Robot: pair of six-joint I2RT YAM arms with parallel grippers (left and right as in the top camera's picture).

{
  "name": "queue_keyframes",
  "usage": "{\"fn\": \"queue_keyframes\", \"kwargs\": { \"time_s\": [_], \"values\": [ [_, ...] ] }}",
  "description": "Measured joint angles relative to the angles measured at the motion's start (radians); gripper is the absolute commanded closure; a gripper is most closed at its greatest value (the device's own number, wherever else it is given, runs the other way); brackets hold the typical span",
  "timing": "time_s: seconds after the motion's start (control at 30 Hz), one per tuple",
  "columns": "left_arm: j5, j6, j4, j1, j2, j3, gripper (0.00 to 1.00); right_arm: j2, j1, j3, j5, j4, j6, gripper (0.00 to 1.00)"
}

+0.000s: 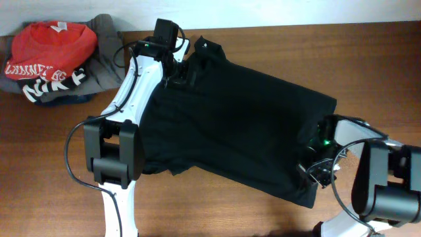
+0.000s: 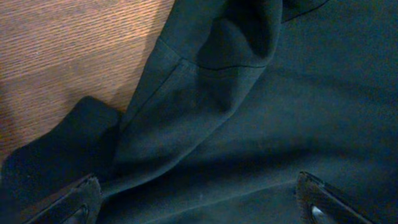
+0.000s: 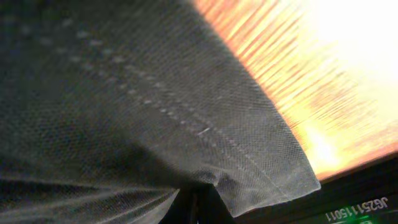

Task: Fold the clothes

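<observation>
Pressed close against the right wrist lens is the stitched hem of the soft plain black shirt [image 3: 155, 112]. Its corner runs down into the right jaws, which are closed tight on that edge. Past the hem the brown wooden table [image 3: 348, 74] shows as a washed-out glare.

In the left wrist view the left jaws stand wide apart and empty, low over a puckered sleeve seam where the cloth bunches beside bare wood.

From overhead the black shirt lies spread slantwise across the middle of the table, its sleeve end by the left arm and its hem by the right. At the far left corner, apart from it, a crumpled red shirt with white lettering [image 1: 49, 43] sits on a grey garment [image 1: 108, 39].

The step in hand looks like pulling the hem out straight with the right jaws alone. A later fold would go best if the left jaws came down on the raised seam ridge rather than on flat cloth. Both ends could then lift evenly, with the fabric taut between them so the crease falls straight and nothing drags toward the pile.
</observation>
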Motion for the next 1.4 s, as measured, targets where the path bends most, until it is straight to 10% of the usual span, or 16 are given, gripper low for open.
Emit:
{"fn": "queue_keyframes", "kwargs": {
  "time_s": [0.67, 0.73, 1.4],
  "values": [
    [0.000, 0.000, 0.027, -0.002, 0.000, 0.000, 0.01, -0.052, -0.109, 0.014, 0.099, 0.016, -0.053, 0.92],
    [0.000, 0.002, 0.026, -0.002, 0.000, 0.000, 0.01, -0.098, -0.114, 0.035, 0.132, 0.012, -0.070, 0.01],
    [-0.192, -0.166, -0.263, -0.003, -0.276, 0.004, 0.01, -0.366, -0.102, 0.106, 0.039, -0.042, -0.322, 0.00]
  ]
}}
